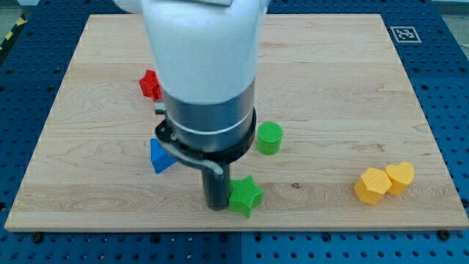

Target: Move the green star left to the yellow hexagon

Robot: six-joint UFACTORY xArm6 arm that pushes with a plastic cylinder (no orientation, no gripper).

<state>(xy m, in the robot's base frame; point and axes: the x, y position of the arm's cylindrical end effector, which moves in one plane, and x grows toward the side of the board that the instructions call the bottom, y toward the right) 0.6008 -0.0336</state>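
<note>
clearly the largest thing is the wooden board [322, 88], laid on a blue pegboard table [447, 110], and part of its middle is hidden by the white and grey arm [205, 73]. no gripper is fitted, so nothing is clenched or released; only the dark rod is seen, and my tip [217, 207] is set on the board touching the left side of the green star [245, 196]. the star lies near the view's bottom, a little left of centre. the yellow hexagon [371, 185] is found well apart at the view's right, touching a yellow heart [401, 177].

several failures can be judged likely from here. a push from this side would send the star rightward, which suits the goal (a spot just left of the hexagon), but the contact is made on an uneven star edge, so the star may be spun or slipped off the tip. a line set slightly low could carry the star off the board's bottom edge, which is near. too long a push could drive it into the hexagon and shove the heart as well. the green cylinder [269, 138], just above, could be clipped by the wide arm body. the blue triangle [160, 156] and the red block [150, 84] (shape partly hidden) are judged safe.
</note>
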